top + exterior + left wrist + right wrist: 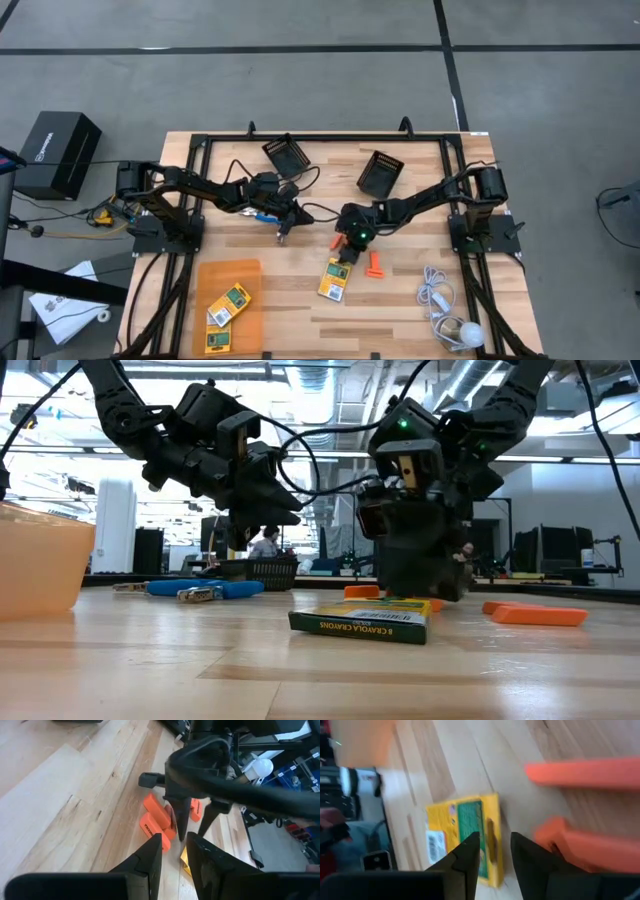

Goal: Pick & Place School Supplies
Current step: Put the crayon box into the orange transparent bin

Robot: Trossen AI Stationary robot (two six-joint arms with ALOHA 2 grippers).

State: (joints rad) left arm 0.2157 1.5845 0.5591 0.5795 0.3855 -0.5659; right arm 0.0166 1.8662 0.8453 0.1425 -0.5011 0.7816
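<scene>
A yellow-and-green crayon box lies flat on the wooden table near its middle. My right gripper stands open low over the box's far end, fingers slanting down; I cannot tell whether they touch it. Orange pieces lie on the table beside it. A blue-handled tool lies flat on the table to the left. My left gripper hangs open just past it, above the table, with nothing between its fingers.
An orange tray at the front left holds two more crayon boxes. Two black mesh bins stand at the back. A white cord with a round bulb lies at the front right. The two grippers are close together.
</scene>
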